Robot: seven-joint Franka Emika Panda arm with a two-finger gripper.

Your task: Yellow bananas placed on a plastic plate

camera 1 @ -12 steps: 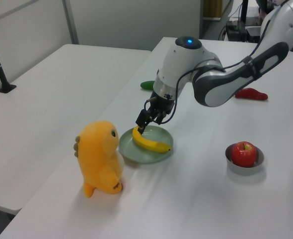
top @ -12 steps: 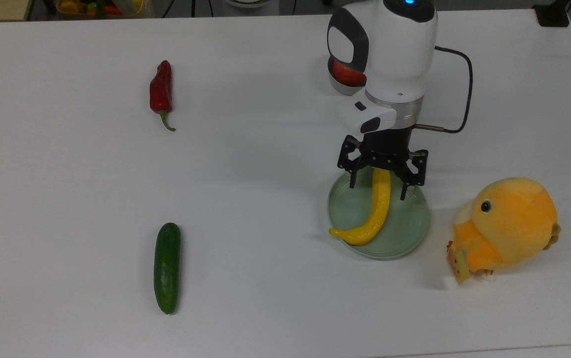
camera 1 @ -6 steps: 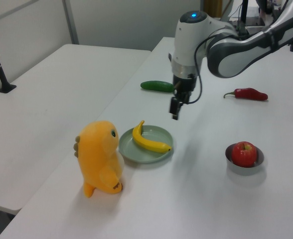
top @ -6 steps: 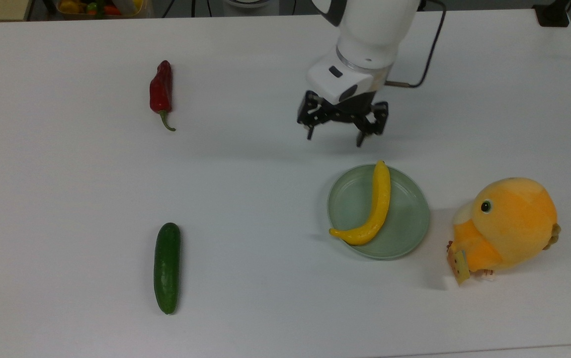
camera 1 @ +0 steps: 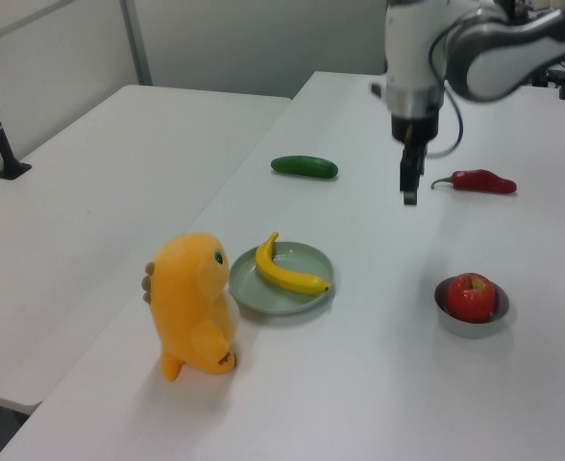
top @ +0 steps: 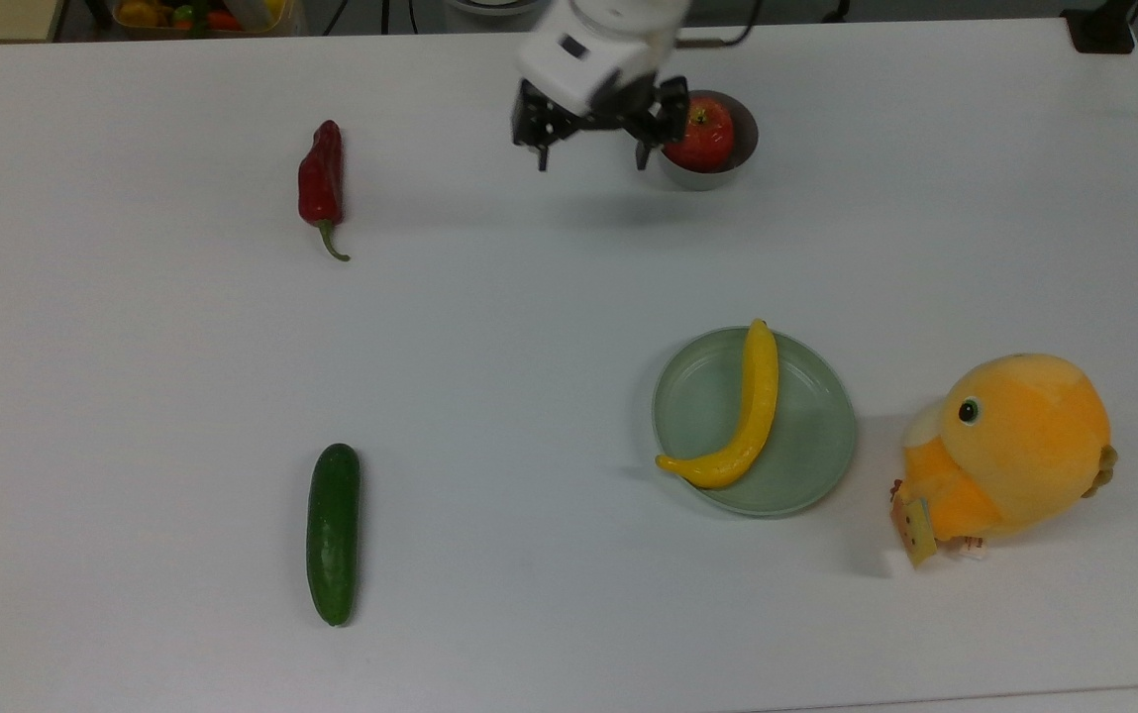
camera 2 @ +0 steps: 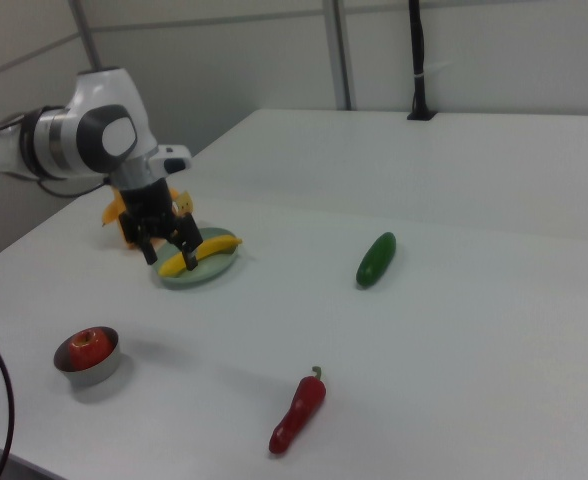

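Look, your long, curved, bright-yellow banana lies in the round, pale green plastic plate, with one tip poking over the rim on the top view's left. Your black two-finger gripper hangs in the air, well apart from the plate, with its fingers spread wide and nothing in them. In the top view it is just beside the small grey metal bowl with the red apple in it. The round orange plush toy sits near the plate.
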